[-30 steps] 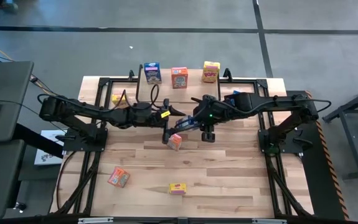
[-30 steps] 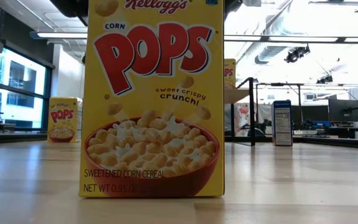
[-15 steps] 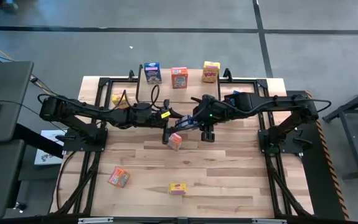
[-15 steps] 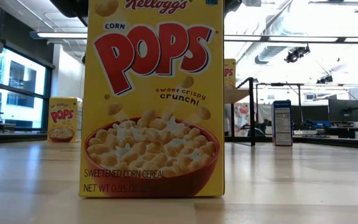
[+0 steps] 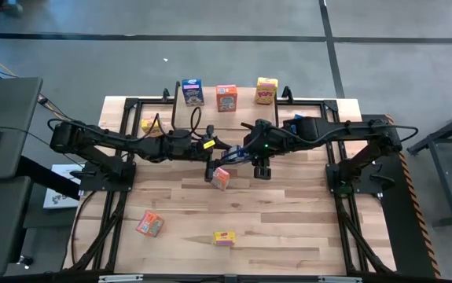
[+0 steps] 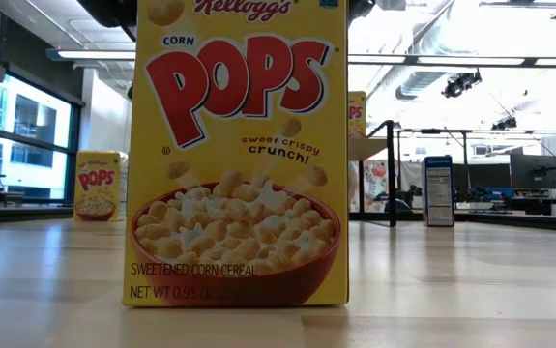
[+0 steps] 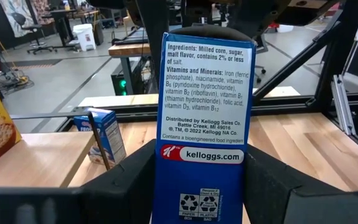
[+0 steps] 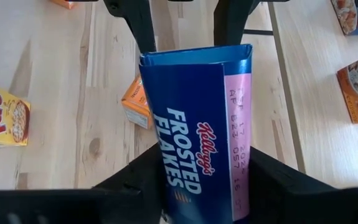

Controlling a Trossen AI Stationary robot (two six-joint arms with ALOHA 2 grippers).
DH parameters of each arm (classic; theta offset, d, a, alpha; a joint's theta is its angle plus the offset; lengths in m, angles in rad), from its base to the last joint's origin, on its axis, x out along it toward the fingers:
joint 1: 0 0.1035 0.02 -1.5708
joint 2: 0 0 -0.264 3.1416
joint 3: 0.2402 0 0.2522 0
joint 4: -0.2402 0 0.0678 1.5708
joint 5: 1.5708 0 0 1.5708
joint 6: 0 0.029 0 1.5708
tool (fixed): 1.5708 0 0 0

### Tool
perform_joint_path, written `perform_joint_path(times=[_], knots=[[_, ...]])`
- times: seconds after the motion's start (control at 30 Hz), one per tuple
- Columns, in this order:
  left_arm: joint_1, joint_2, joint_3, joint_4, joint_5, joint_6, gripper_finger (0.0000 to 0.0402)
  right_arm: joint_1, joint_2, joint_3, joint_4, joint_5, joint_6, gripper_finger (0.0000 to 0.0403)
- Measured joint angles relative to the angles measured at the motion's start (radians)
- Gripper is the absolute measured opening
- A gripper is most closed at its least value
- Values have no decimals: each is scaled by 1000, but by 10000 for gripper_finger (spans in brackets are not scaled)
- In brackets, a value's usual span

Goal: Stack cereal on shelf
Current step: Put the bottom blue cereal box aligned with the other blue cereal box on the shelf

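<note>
box in transfer: a blue Frosted Flakes box (image 8: 197, 130) held above the middle of the desk (image 5: 288, 228), between the two end effectors; the one box shows in both wrist views
left end effector (image 7: 200, 180): fingers on either side of the box's lower part, seemingly pinching it; reaches in from 9 o'clock
right end effector (image 8: 194, 180): fingers flank the same box from 3 o'clock; whether they press or have begun to let go, I cannot tell
key relation: the box sits directly between both end effectors, its long axis running out from each wrist; a handover, judged mid-exchange; neither arm is clearly nearer
shelf (image 5: 233, 101): well away toward 12 o'clock from the meeting point, at the far edge of the desk
on the shelf: a blue box (image 5: 192, 91), an orange box (image 5: 226, 97) and a yellow box (image 5: 266, 90), standing side by side, apart
loose on the desk: an orange box (image 5: 222, 178) just under the end effectors; another orange box (image 5: 149, 224) toward 8 o'clock; a yellow Pops box (image 5: 224, 237) toward 6 o'clock
next move, as I judge: one arm must carry the box toward 12 o'clock onto the shelf row
</note>
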Motion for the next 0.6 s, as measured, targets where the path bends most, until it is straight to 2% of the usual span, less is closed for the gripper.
perform_joint_path(times=[0.27, 0.6], knots=[[0, 0, 0, -1, 0, 3, 182, 1, 0, 0, -3, -2, -17, 251], [12, -12, 0, -40, -3, 44, 182, 10, 0, 65, -94, 4, 6, 259]])
